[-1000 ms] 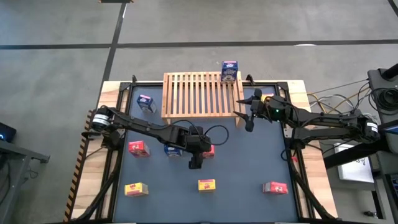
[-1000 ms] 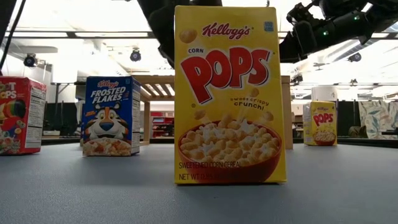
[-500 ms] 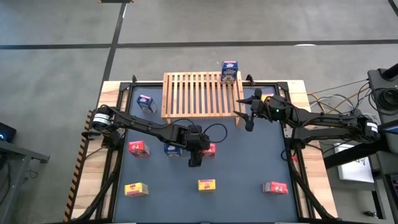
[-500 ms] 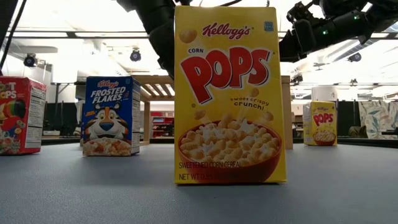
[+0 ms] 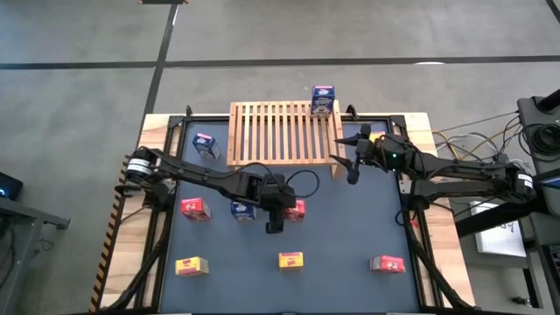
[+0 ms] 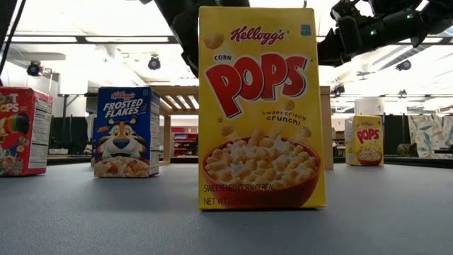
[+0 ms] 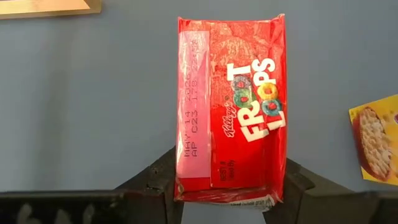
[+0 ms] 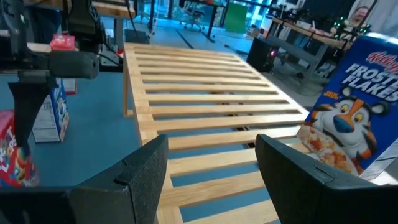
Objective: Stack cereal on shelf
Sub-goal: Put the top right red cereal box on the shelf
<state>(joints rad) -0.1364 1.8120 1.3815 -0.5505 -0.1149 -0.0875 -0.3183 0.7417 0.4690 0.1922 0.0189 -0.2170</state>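
My left gripper (image 5: 276, 217) hangs over the table's middle, shut on a red Froot Loops box (image 5: 297, 210). That box fills the middle of the left wrist view (image 7: 233, 112). My right gripper (image 5: 349, 166) is open and holds nothing. It hovers at the wooden slatted shelf's (image 5: 282, 133) near right corner, its fingers wide apart (image 8: 211, 180) over the slats (image 8: 205, 87). A blue Frosted Flakes box (image 5: 324, 99) stands on the shelf's far right corner (image 8: 351, 118). The yellow Pops box (image 6: 258, 106) hides the held box in the low view. My left gripper pinches the red box at its end nearest the wrist (image 7: 230, 190), one finger (image 7: 158, 183) on each long side. The box reaches away along the fingers toward the table's right. Its printed face and date-stamped side face the camera. Whether it is lifted clear I cannot tell.
On the table stand a blue box (image 5: 203, 144) left of the shelf, a red one (image 5: 194, 207), a blue one (image 5: 241, 210) under the left arm, two yellow ones (image 5: 191, 265) (image 5: 290, 259) and a red one (image 5: 387, 262) in the near row. Another yellow box (image 6: 367, 139) stands far right.
My right gripper has drawn back a little toward the table's right and risen slightly, staying open. My left gripper keeps its hold on the red box and has hardly moved.
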